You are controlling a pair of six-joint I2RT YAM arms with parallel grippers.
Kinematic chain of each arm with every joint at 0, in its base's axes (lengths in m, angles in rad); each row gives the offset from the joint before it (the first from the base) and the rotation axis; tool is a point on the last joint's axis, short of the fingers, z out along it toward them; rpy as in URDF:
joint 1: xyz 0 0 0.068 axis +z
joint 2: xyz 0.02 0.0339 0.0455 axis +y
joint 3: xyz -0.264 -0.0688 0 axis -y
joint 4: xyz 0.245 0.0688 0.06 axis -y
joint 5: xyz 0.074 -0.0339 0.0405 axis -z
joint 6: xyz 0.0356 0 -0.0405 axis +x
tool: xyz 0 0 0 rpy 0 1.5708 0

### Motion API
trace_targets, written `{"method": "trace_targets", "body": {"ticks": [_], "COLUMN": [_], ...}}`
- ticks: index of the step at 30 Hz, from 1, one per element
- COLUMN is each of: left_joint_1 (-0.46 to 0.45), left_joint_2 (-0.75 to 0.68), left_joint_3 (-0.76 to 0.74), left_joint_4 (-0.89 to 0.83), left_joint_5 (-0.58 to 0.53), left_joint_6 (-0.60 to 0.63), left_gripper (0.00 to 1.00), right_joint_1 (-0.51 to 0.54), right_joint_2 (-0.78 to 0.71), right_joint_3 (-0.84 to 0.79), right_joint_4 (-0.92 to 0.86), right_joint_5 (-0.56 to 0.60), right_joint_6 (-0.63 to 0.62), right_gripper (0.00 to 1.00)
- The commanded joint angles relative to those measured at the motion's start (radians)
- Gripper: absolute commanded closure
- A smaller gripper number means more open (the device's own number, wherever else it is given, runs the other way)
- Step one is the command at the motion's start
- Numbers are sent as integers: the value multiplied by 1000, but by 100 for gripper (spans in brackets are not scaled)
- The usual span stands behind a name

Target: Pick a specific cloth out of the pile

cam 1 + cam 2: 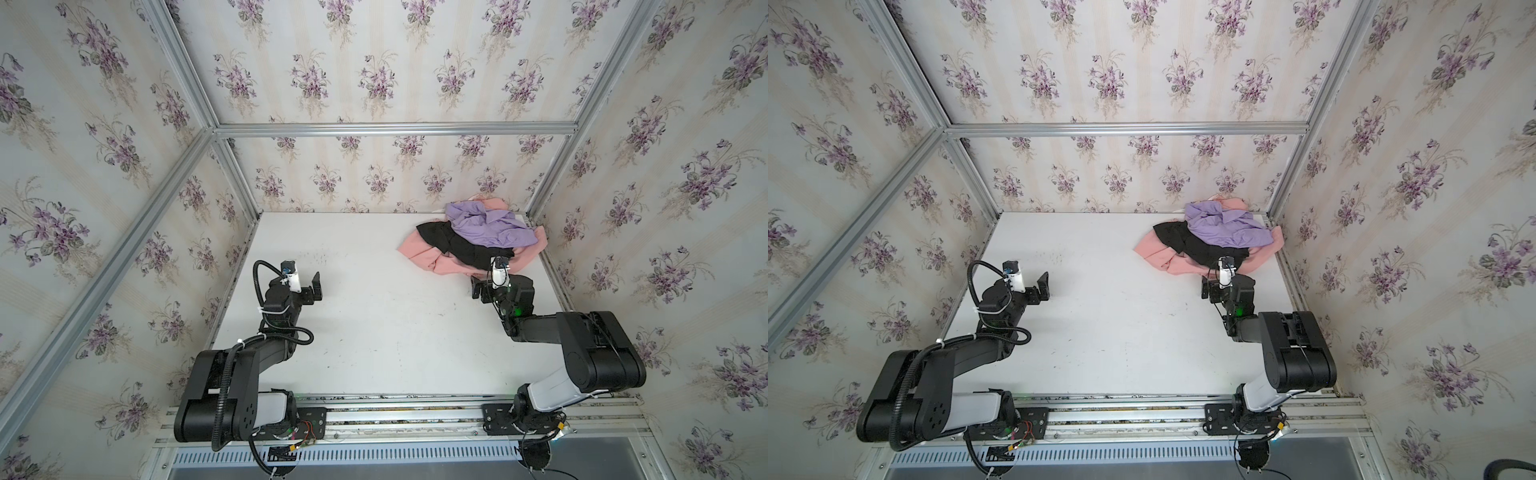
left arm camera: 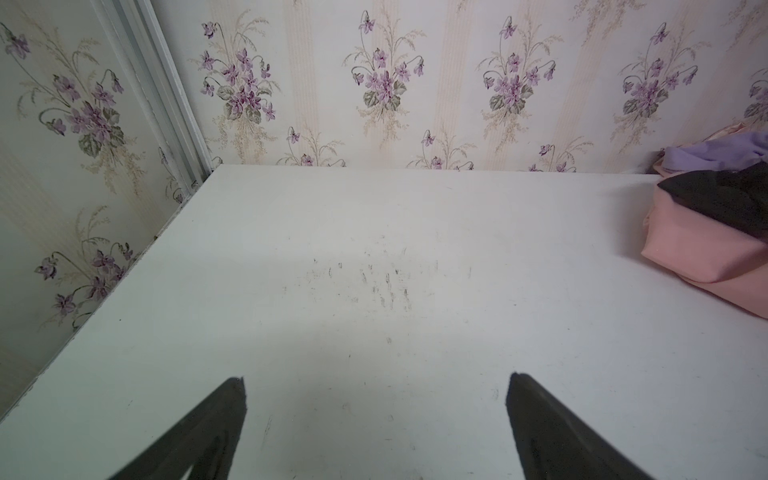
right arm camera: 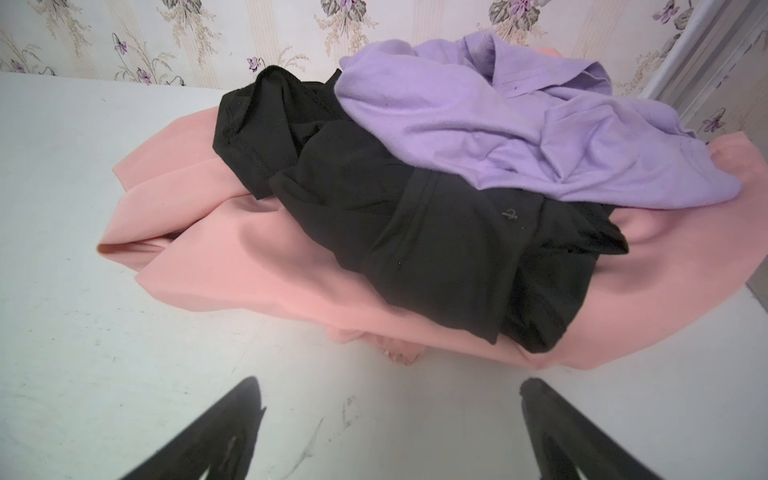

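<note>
Left jaws (image 2: 376,428): spread wide and empty, over bare worktop (image 1: 374,324) at left of centre in both top views; in the left wrist view only scuffed white surface lies ahead of them.

Left arm to pile: well apart. The heap shows only at the far right edge of the left wrist view, off the line the jaws point along.

Pile (image 1: 473,239): heaped in the upper right corner of the worktop in both top views, close to the back and right walls.

Black cloth (image 3: 436,232): the target. It lies as a band across the middle of the pile, over the salmon pink cloth (image 3: 257,266) and partly under the lilac cloth (image 3: 498,137).

Long axis: in a top view the black cloth (image 1: 1200,245) runs from upper left to lower right; its lower right end comes nearest the right arm.

Right jaws (image 3: 392,432): released, nothing between them, held above bare worktop just short of the pile's near edge.

Bearing from right jaws: in the right wrist view the black cloth sits straight ahead and slightly right, its near fold draped over the pink hem.

Nearer arm: right, plainly.

Judgement: the reach likely goes forward onto that near black fold; the pink beneath and lilac overlapping could come along.
</note>
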Motion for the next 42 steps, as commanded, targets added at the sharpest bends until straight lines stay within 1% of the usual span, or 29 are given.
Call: {"method": "trace_targets", "body": {"ticks": [1,19,21,22,29,30,33,35,37,39,42], "left_joint_1": [0,-1,0,0,0,-1,-1,-4,-6,-6,-9], "left_joint_2": [-3,-12,-11,-11,-12,-12,-11,-14,-33,-79,-152], "left_joint_3": [-3,-20,-20,-20,-22,-22,-20,-22,-5,37,96], "left_joint_4": [25,49,49,48,50,51,49,50,22,-109,-238], "left_joint_5": [7,10,9,9,12,13,8,3,-32,-77,-121], "left_joint_6": [1,3,3,3,2,2,5,6,-6,-26,-33], "left_gripper": [0,0,0,0,0,0,0,0,0,0,0], "right_joint_1": [-1,0,0,0,2,1,1,1,1,2,1], "right_joint_2": [-5,-10,-12,-10,-13,-13,-29,-58,-100,-143,-212], "right_joint_3": [-6,-18,-14,-14,-20,-26,-44,-40,-21,13,125], "right_joint_4": [42,50,51,50,50,88,108,74,-10,-113,-353], "right_joint_5": [-7,-5,64,67,59,51,51,50,48,69,110], "right_joint_6": [0,-1,27,26,23,21,20,18,14,19,56], "right_gripper": [0,0,0,0,0,0,1,1,1,1,1]}}
